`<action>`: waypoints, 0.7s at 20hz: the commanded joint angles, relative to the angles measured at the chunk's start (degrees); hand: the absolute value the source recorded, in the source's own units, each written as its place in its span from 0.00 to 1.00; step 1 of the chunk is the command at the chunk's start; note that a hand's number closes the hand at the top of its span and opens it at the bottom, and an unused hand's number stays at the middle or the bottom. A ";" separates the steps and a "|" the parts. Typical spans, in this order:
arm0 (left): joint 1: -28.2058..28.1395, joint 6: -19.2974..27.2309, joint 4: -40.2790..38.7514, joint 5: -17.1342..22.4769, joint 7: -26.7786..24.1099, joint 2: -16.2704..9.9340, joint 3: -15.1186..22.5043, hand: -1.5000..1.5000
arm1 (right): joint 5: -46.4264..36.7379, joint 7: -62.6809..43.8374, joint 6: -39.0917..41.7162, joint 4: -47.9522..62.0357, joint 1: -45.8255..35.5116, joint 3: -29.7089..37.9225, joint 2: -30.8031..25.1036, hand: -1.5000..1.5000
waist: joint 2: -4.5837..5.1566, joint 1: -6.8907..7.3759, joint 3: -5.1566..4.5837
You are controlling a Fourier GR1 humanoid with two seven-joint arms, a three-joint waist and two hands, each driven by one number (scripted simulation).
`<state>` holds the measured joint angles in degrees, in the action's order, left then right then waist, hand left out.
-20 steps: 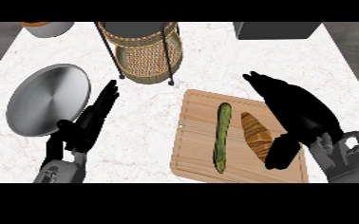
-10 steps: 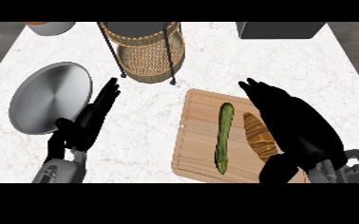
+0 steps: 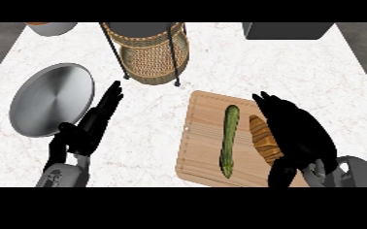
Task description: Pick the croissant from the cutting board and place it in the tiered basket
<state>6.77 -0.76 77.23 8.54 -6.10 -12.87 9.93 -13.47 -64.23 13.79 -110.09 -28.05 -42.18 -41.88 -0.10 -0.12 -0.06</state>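
- We are looking down at a kitchen worktop: a white marble-patterned counter (image 3: 215,68) is filling the view.
- A wooden board (image 3: 204,140) is lying on it, carrying food: a long green vegetable (image 3: 228,139) and a brown croissant (image 3: 262,138) are sitting side by side.
- A round metal plate (image 3: 52,98) is resting at the left, the kind of ware we are used to seeing where meals are made.
- A wicker basket (image 3: 152,53) on a dark wire stand is standing at the back, suited to storing produce.
- A bowl (image 3: 52,27) is showing at the far left corner, and a dark grey box (image 3: 287,30) is sitting at the far right; we cannot tell what it is.
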 commanded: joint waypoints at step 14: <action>-1.34 0.91 2.84 -3.66 1.58 2.93 -0.40 0.50 | -12.69 -0.37 2.61 6.87 10.67 6.28 7.83 0.00 | 0.00 0.20 0.05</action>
<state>7.66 -1.14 76.92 6.49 -5.38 -11.04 8.68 -24.46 -59.41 13.15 -102.27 -18.41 -38.29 -36.24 -0.02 -0.08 0.00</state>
